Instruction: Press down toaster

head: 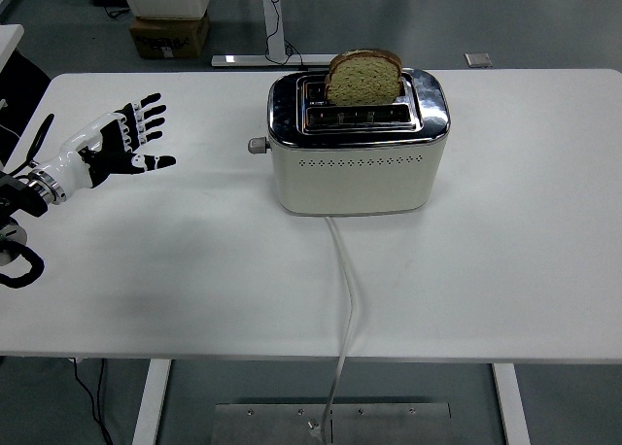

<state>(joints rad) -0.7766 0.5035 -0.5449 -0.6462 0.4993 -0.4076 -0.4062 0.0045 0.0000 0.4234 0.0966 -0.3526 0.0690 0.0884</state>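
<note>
A cream toaster (358,163) with a chrome top stands at the middle back of the white table (194,270). One slice of bread (362,78) sticks up out of its far slot. A small grey lever knob (257,145) juts from the toaster's left end. My left hand (131,144) hovers over the table's left side, well left of the knob, fingers spread and holding nothing. The right arm is out of view.
A white power cord (346,299) runs from the toaster's front base over the table's near edge. A cardboard box (169,35) and desk legs stand on the floor behind the table.
</note>
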